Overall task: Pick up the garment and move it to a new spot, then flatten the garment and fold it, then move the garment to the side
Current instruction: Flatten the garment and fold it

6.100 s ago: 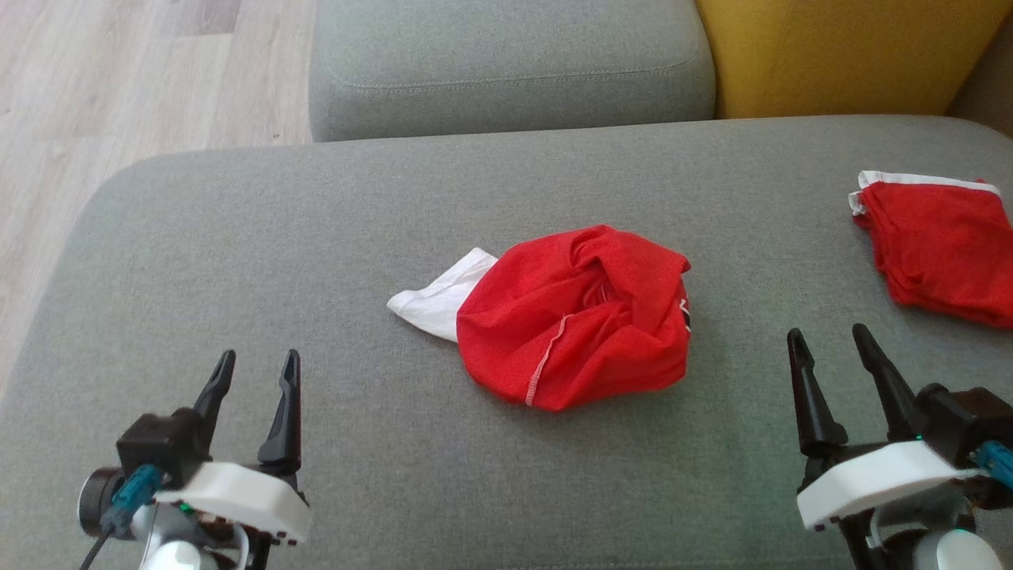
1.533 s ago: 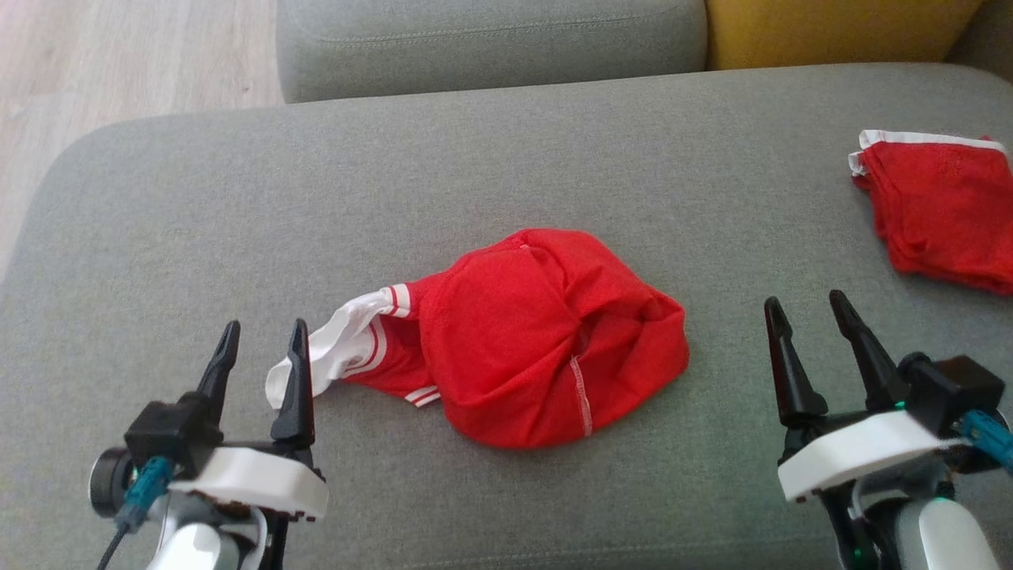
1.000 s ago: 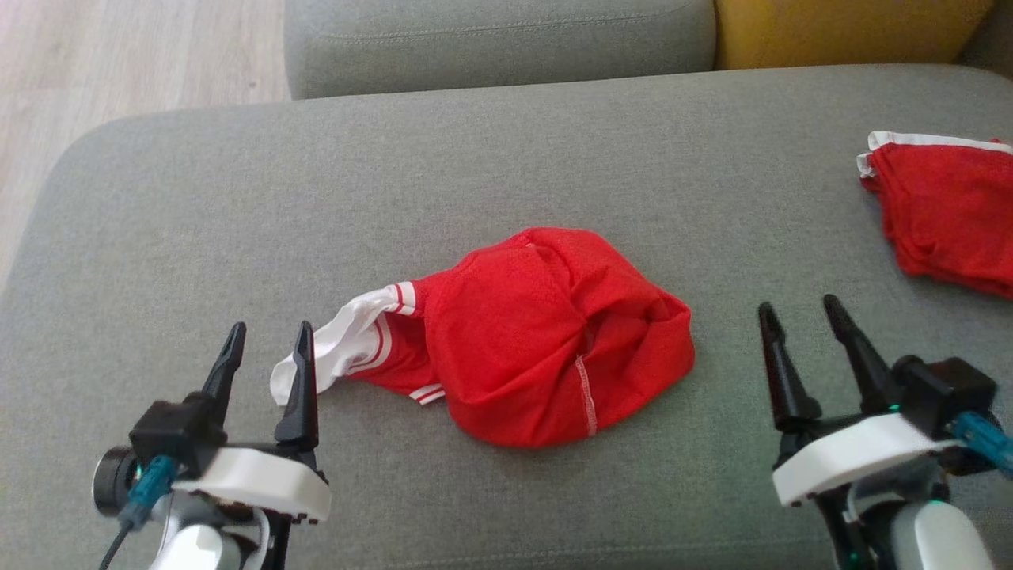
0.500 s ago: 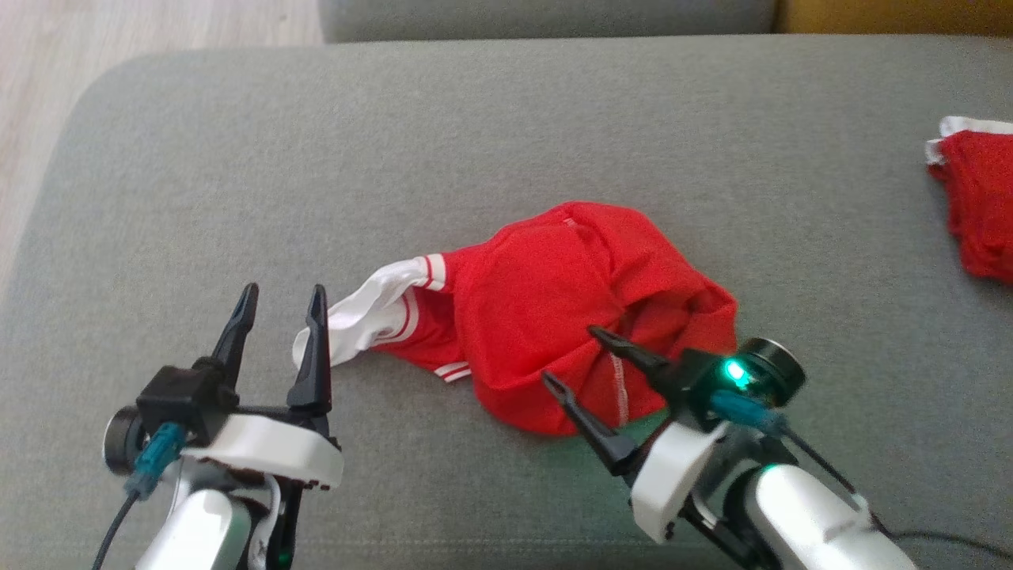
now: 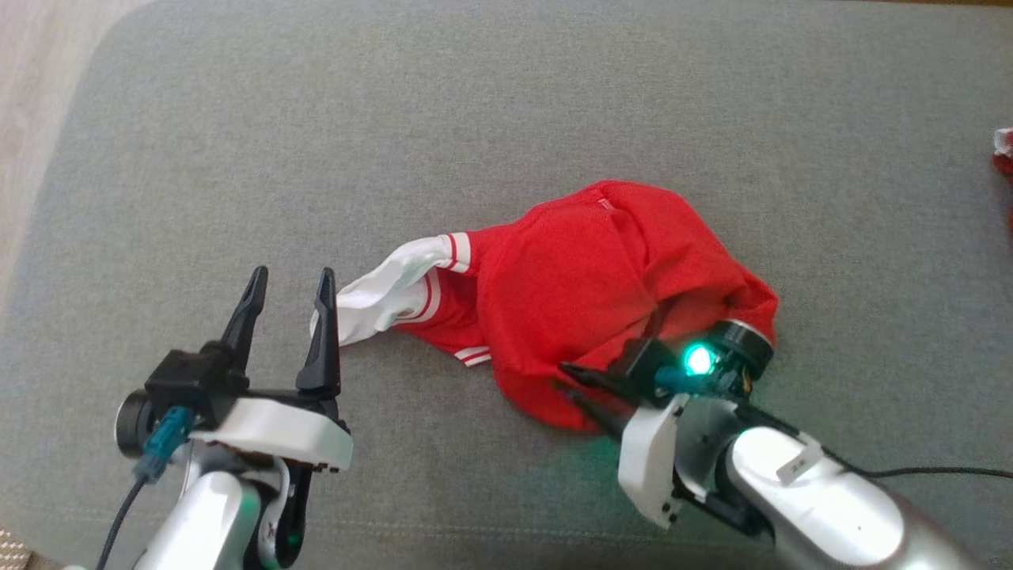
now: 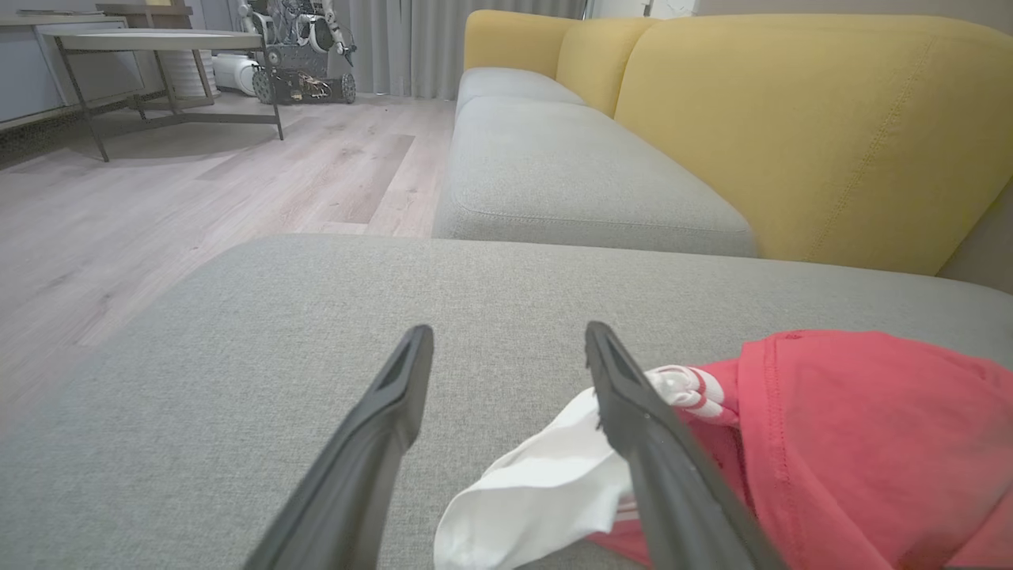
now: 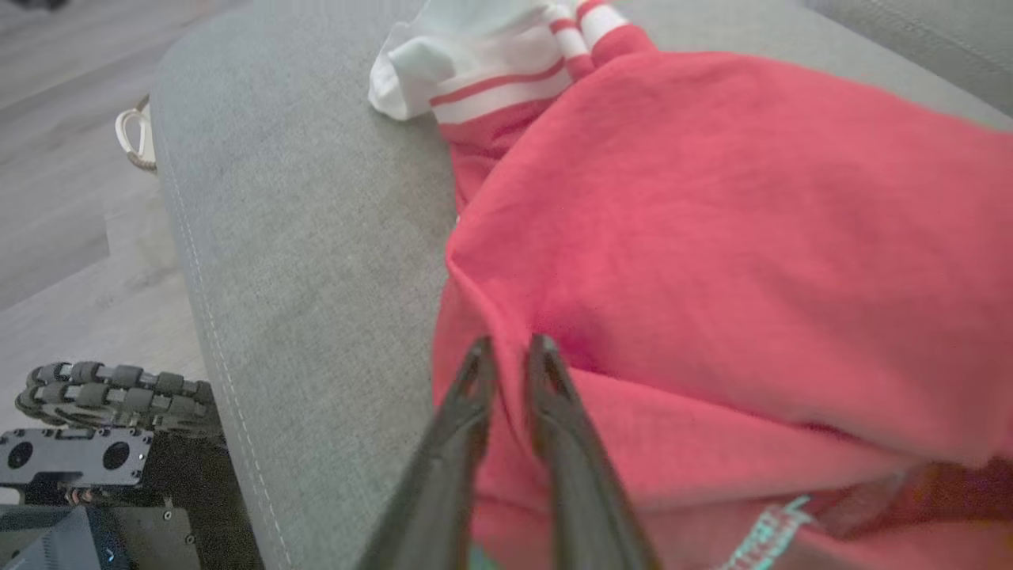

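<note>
On sofa [image 5: 506, 95], one garment [image 5: 586, 277], left pincer [image 5: 293, 273], right pincer [image 5: 562, 378]

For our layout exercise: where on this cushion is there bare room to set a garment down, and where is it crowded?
Free: the wide cushion strip beyond the garment; the patch between garment and the red cloth at the right edge; the left part beyond the left gripper. Crowded: the near middle, where the right gripper grips the garment's hem.
</note>
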Robot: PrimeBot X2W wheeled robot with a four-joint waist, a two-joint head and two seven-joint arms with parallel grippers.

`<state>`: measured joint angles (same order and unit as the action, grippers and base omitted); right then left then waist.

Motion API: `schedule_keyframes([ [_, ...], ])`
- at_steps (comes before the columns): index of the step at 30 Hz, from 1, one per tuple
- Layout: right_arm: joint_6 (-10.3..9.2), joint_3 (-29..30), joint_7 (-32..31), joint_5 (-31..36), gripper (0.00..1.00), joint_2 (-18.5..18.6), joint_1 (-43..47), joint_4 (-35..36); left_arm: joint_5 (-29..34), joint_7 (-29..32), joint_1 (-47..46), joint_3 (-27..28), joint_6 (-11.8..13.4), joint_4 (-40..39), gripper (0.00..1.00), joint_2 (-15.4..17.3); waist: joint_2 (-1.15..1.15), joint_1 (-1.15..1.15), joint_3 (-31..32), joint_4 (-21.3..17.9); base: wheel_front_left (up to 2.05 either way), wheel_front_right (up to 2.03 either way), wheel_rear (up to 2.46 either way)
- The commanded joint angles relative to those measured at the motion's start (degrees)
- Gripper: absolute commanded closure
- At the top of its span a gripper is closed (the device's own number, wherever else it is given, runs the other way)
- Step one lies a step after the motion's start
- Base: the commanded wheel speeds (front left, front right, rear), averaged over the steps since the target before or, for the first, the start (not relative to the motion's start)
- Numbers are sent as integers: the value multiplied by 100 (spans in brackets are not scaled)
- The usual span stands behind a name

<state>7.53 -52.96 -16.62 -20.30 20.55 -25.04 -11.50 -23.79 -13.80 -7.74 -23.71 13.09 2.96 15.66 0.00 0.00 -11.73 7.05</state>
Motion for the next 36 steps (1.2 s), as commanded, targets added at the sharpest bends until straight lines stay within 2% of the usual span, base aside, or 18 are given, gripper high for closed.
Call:
schedule_keyframes([
  [1,-4,128,154,-63,100,-2,-120,195,38,-83,-281,239,-15,-147,0,59,0,0,-11,-47,0,0,0],
  [7,-4,744,510,-139,100,-103,24,399,68,-98,-259,294,-6,-141,0,77,0,0,3,-215,0,0,0],
  [12,-4,1805,769,-60,100,-253,422,724,86,-104,-245,327,-5,-152,0,110,0,0,37,-397,0,0,0],
  [18,-4,3083,790,58,100,-499,807,936,93,-104,-238,322,-1,-195,0,147,0,0,7,-550,0,0,0],
  [23,-4,4102,783,114,100,-700,922,737,106,-89,-314,280,-13,-216,0,151,0,0,-93,-536,0,0,0],
  [24,-4,4485,776,118,100,-812,985,571,111,-88,-351,262,-21,-202,0,147,0,0,-130,-504,0,0,0],
  [29,-4,5042,719,186,100,-1087,1280,176,106,-93,-404,247,-29,-156,0,122,0,0,-182,-444,0,0,0],
  [30,-4,5102,727,204,96,-1139,1342,116,104,-94,-403,253,-25,-151,0,120,0,0,-186,-447,0,0,0],
  [31,-4,5158,739,216,41,-1195,1395,62,101,-95,-400,259,-21,-147,0,120,0,0,-187,-453,0,0,0],
  [32,-4,5204,761,233,0,-1247,1437,20,99,-96,-395,264,-18,-143,0,123,0,0,-184,-463,0,0,0],
  [36,-4,5372,931,287,0,-1399,1558,-8,101,-99,-371,276,-10,-134,0,151,0,0,-144,-516,0,0,0],
])
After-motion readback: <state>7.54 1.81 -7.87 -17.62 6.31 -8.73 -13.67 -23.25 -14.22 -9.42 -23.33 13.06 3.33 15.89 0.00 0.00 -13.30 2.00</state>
